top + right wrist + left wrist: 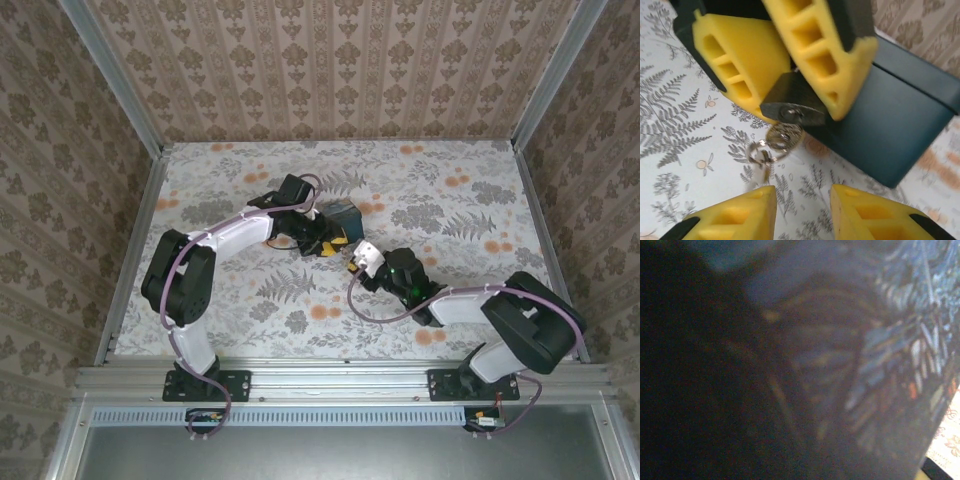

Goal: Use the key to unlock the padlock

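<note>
The padlock (790,102) is held up just beside the box (900,125) with its keyhole facing outward. The key (785,136) is apparently seated in it, its ring dangling. The left gripper (799,95) is clamping the padlock body, likely bracing it against twisting. The right gripper (802,210) is hovering farther from the box, jaws parted and empty, probably lining up on the key.

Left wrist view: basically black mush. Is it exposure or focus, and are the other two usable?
Left wrist: underlit and out of focus, lens very close to the painted box; a sliver of lit tablecloth at the corner. Right wrist: bright, padlock between the left fingers sharp, key and ring slightly soft. Top external: even light, sharp, padlock too small to make out.
</note>
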You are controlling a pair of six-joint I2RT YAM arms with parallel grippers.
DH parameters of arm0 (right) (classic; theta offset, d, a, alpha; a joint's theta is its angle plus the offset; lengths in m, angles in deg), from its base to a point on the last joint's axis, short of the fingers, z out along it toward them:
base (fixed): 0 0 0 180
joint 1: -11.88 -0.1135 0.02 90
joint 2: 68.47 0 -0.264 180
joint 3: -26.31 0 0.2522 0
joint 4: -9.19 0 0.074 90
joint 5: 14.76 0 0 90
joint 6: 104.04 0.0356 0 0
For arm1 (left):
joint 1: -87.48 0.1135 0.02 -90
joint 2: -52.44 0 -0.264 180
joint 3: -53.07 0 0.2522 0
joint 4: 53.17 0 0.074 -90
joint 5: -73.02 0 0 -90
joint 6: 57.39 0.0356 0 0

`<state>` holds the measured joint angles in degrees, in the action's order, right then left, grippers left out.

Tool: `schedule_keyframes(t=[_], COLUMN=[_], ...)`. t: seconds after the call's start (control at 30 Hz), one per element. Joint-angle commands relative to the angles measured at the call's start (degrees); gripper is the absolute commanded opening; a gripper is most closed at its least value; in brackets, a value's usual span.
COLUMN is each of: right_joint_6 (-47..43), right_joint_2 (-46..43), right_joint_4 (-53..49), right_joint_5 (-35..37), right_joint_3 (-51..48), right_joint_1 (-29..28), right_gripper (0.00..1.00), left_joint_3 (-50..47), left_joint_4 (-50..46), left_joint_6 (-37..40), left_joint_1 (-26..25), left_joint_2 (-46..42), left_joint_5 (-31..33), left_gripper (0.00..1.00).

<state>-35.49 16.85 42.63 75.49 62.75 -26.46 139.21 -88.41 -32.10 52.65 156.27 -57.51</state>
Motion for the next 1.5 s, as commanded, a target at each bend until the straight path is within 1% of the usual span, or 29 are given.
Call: schedule_keyframes(t=[0.0, 0.17, 0.47, 0.6, 0.7, 0.8, 0.93, 1.0, 1.17, 1.3, 1.47], right_joint_6=[-10.6, -12.9, -12.6, -14.2, -14.6, -14.8, -15.4, -16.0, -16.5, -19.9, -21.8], right_joint_2=[1.7, 3.3, 3.5, 3.3, 2.3, 1.5, 0.3, 0.0, -3.2, -4.0, -2.6], right_joint_4=[9.5, 13.2, 13.2, 14.9, 13.4, 12.8, 7.0, 5.1, 0.8, -4.8, -3.6], right_joint_5=[4.2, 6.1, 6.8, 9.1, 9.7, 10.0, 9.8, 9.6, 9.1, 9.3, 10.3], right_joint_3=[2.0, 1.4, 2.5, 2.5, 3.2, 3.4, 4.7, 4.5, 2.9, 3.2, 3.1], right_joint_1=[-1.4, -2.0, -3.4, -5.0, -5.7, -6.1, -6.1, -6.0, -6.0, -5.9, -5.8], right_gripper=[0.33, 0.31, 0.29, 0.29, 0.29, 0.24, 0.22, 0.23, 0.34, 0.36, 0.35], left_joint_3=[1.7, 1.3, 0.6, -0.1, -0.2, -0.4, -0.7, -0.8, -0.8, -0.6, -0.7], left_joint_4=[-1.1, 0.0, 1.0, 1.2, 1.3, 1.3, 1.9, 1.9, 1.1, 0.4, 0.4], left_joint_6=[0.5, 0.3, 0.1, 0.1, 0.2, 0.2, 0.1, 0.0, 0.5, 1.0, 0.9], left_joint_1=[0.0, 0.2, 0.7, 1.0, 1.0, 1.1, 1.2, 1.3, 2.0, 2.1, 2.1], left_joint_2=[-2.3, -2.0, -2.2, -2.7, -2.8, -2.8, -3.0, -3.2, -3.5, -3.9, -4.1], left_joint_5=[-2.9, -3.4, -4.1, -4.1, -4.0, -4.2, -4.1, -4.2, -3.9, -3.8, -3.7], left_gripper=[0.00, 0.00, 0.00, 0.00, 0.00, 0.00, 0.00, 0.00, 0.00, 0.00, 0.00])
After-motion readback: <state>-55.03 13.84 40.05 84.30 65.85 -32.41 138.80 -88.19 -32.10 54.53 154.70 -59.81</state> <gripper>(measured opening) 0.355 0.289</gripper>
